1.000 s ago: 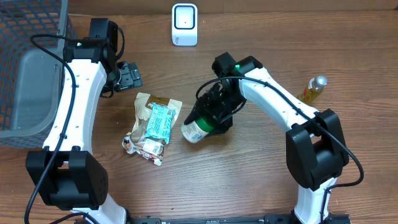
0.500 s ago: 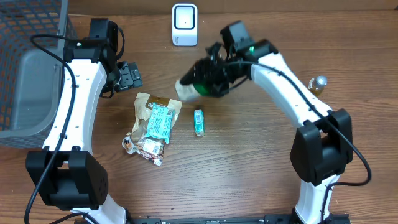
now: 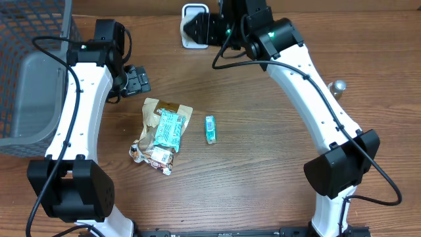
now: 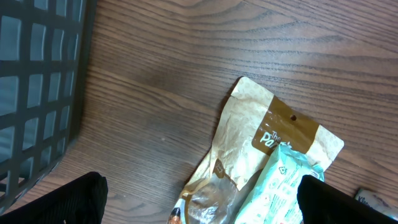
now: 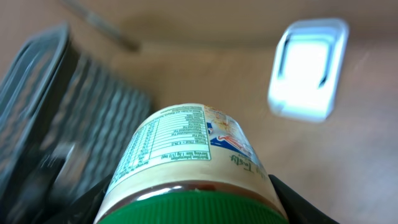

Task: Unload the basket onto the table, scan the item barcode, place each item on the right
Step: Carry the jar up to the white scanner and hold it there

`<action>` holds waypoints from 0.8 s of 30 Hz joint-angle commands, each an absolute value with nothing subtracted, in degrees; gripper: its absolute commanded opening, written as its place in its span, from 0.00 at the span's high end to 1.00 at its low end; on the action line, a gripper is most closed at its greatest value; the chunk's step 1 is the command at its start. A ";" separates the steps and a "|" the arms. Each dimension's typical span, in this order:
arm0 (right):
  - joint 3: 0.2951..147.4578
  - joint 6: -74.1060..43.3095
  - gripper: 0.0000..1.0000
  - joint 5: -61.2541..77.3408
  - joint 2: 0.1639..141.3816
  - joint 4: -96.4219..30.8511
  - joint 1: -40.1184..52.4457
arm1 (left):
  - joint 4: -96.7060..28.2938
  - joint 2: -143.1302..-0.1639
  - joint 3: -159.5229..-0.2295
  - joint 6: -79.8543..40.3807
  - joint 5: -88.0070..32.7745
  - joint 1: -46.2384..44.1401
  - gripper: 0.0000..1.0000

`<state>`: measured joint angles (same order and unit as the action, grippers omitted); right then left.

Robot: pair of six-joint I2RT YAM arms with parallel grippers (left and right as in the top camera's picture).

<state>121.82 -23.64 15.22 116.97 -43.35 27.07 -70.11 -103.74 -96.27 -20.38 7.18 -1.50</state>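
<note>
Two claws were mine at the counter (image 3: 263,191), and only one had anything in it. My right claw (image 3: 205,29) was clamped on a jar (image 5: 186,155). Its fingers (image 5: 283,202) pressed in from either side just behind the green lid (image 5: 189,208), and the jaws stood partway, set by the jar's width. I held the jar lifted off the wood at the counter's 12 o'clock edge, with the lid end nearest my wrist.

In my right wrist view the white scanner (image 5: 308,68) sat at 2 o'clock of the jar, near it but apart. The jar's label (image 5: 180,134) showed a nutrition table turned up toward the camera. I could not tell whether a barcode faced the scanner. From overhead my own arm hid most of the jar and part of the scanner.

My left claw (image 3: 136,80) gaped wide and held nothing. It hung over the wood at about 10 o'clock on the counter, just beside the wire basket (image 3: 33,39). Its wrist view looked down on a brown pouch (image 4: 249,143) with a teal packet (image 4: 286,180) lying on top, and the basket wall stood at 9 o'clock.

One small teal bar (image 3: 210,129) lay alone near the centre, at 3 o'clock of that pile and apart from it. At the 3 o'clock edge stood a bottle (image 3: 337,87), partly behind my right arm.
</note>
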 commanded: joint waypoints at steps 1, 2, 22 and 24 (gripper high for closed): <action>122.96 -18.17 0.95 1.04 119.44 -37.06 29.26 | -70.06 -103.79 -97.19 -19.70 7.90 -1.89 0.00; 122.96 -17.02 0.95 1.04 120.22 -35.09 29.58 | -70.06 -103.81 -97.19 -19.70 7.90 -1.89 0.00; 122.96 -14.70 0.95 -6.63 141.60 5.52 29.06 | -70.06 -103.79 -97.19 -19.70 7.90 -1.89 0.00; 122.96 -14.70 0.95 -7.99 143.04 7.81 28.93 | -70.06 -103.79 -97.19 -19.70 7.90 -1.89 0.00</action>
<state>121.82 -14.94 -5.52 141.84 5.08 29.26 -70.11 -103.74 -96.27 -20.38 7.18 -1.50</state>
